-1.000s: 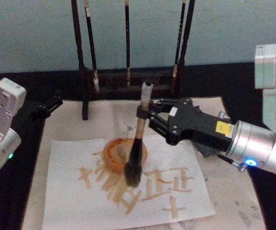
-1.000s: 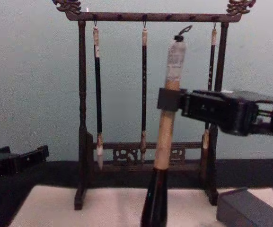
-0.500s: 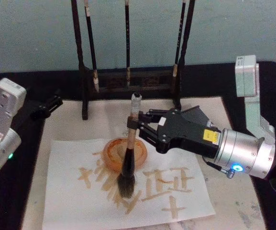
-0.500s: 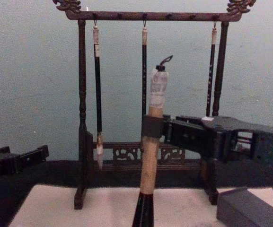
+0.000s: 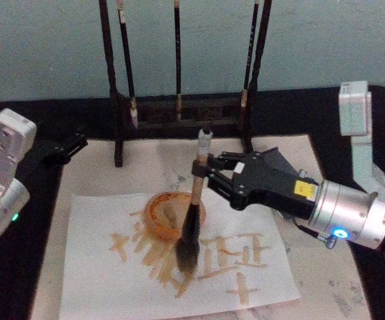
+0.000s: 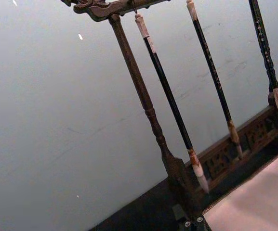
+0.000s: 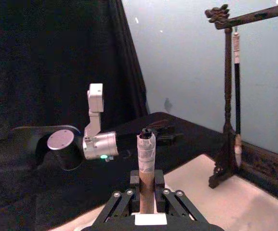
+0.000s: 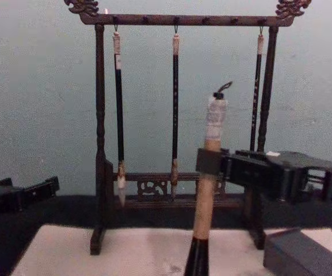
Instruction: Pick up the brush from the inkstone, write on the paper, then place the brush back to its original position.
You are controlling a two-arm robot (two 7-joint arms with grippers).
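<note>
The brush (image 5: 195, 193) stands nearly upright with my right gripper (image 5: 200, 171) shut on its tan shaft. Its dark bristles (image 5: 187, 257) are down at the white paper (image 5: 99, 273), among brown strokes; I cannot tell whether they touch. In the chest view the brush (image 8: 209, 184) rises in front of the rack, clamped by the right gripper (image 8: 209, 162). The right wrist view shows its wrapped end (image 7: 147, 151) between the fingers (image 7: 135, 182). The dark inkstone (image 5: 277, 159) lies behind the right gripper, partly hidden, and is the grey block (image 8: 304, 253) at the chest view's lower right. My left gripper (image 5: 69, 147) rests at the far left.
A dark wooden rack (image 5: 179, 110) with three thin hanging brushes stands behind the paper. An amber round dish (image 5: 162, 217) sits on the paper just left of the brush. Under the paper lies a larger pinkish sheet (image 5: 145, 160) with grey smudges, on a black table.
The right gripper carried the brush left and lower, then back to the right over the strokes. The left arm has not moved.
</note>
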